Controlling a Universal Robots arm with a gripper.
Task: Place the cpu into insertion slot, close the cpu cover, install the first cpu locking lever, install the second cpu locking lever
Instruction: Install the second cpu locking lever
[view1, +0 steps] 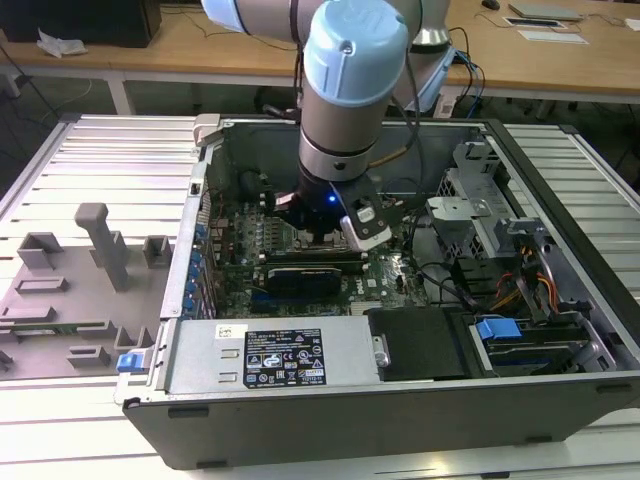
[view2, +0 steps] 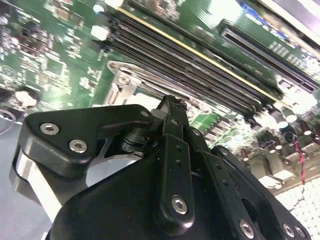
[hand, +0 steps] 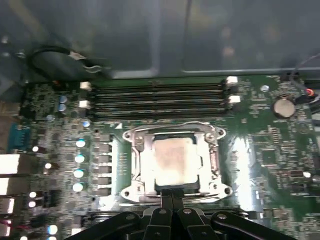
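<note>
Claw (hand: 172, 197) just beside seated cpu (hand: 172, 159)

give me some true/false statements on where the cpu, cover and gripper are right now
1. The cpu sits in the insertion slot. True.
2. The cpu cover stands upright, away from the chip. False: it lies flat, framing the cpu.
3. In the first wrist view the gripper is at the socket's edge with its fingers together. True.
4. The gripper is outside the computer case. False: in the exterior view it reaches down inside, over the motherboard.
5. The memory slots lie beside the socket. True.
</note>
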